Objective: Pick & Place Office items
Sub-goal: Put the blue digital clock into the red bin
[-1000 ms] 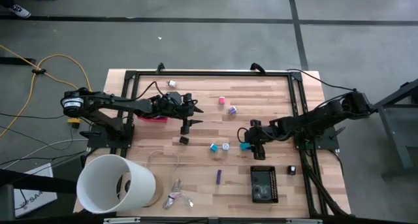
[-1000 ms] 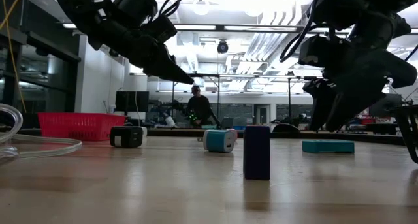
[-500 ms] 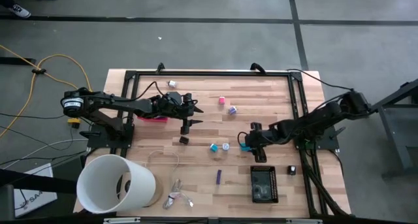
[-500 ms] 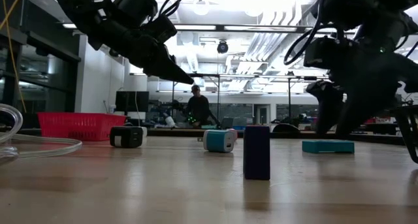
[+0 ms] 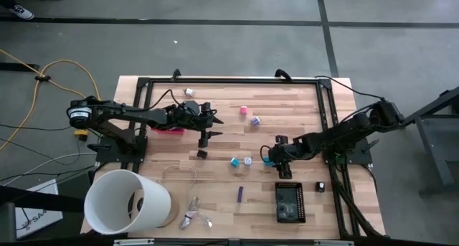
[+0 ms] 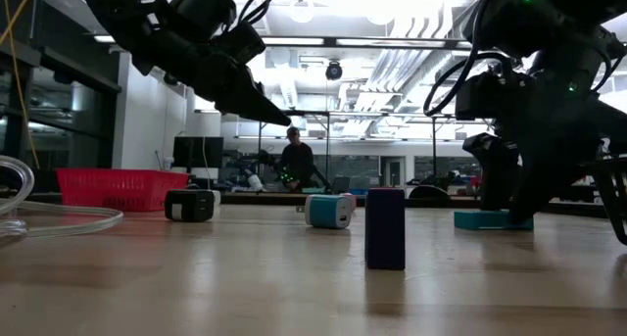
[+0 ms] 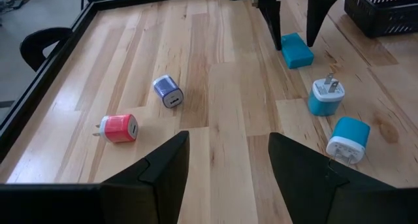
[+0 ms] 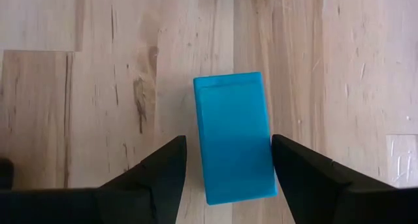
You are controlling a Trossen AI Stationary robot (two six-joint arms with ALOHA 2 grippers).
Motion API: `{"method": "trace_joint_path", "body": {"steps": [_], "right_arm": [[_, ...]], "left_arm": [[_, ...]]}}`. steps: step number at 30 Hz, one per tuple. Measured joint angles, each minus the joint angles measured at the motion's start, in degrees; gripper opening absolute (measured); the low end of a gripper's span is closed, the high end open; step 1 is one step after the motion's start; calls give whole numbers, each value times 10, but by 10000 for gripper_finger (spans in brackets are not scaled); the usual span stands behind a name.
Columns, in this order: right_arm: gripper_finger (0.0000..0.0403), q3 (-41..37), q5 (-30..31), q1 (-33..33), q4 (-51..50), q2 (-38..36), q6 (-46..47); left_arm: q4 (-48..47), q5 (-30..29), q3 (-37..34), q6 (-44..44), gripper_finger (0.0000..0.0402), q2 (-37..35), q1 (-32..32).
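The wooden table [image 5: 301, 106] carries a big white tub [image 5: 128, 201] at about eight o'clock from the table's middle, with a pale wire loop [image 5: 181, 173] just beside it and a silvery clump [image 5: 193, 216] below that. At about four o'clock near the front edge sits a black tray [image 5: 289, 201], and a red basket [image 5: 167, 129] sits at nine o'clock beneath the left arm. The left gripper [image 5: 207, 128] hangs above the table at about ten o'clock from centre, its fingers spread apart with nothing between them; a small black block [image 5: 202, 153] lies at its six o'clock. The right gripper [image 5: 268, 158] is down at the table at about three o'clock from centre, its fingers [image 8: 157, 175] spread wide on either side of a teal block [image 8: 235, 136], which lies flat on the wood between them; the right wrist view shows a gap only on the left side of it. Near the gripper's nine o'clock lie two blue-and-white plug blocks [image 5: 234, 161], just beside each other. A pink block [image 5: 243, 110] and a purple-and-white block [image 5: 254, 120] lie toward twelve o'clock, a small white piece [image 5: 189, 92] near the far edge at eleven, and a purple stick [image 5: 239, 194] at six o'clock.
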Motion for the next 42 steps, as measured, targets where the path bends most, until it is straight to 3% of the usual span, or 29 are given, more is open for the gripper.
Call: {"method": "trace_joint_path", "body": {"steps": [26, 36, 42], "right_arm": [[211, 0, 12, 0, -1, 0, 6], [155, 0, 14, 0, -1, 0, 6], [153, 0, 14, 0, 0, 0, 6]], "left_arm": [[0, 0, 0, 0, 201, 0, 0], [0, 0, 0, 0, 201, 0, 0], [0, 0, 0, 0, 201, 0, 0]]}}
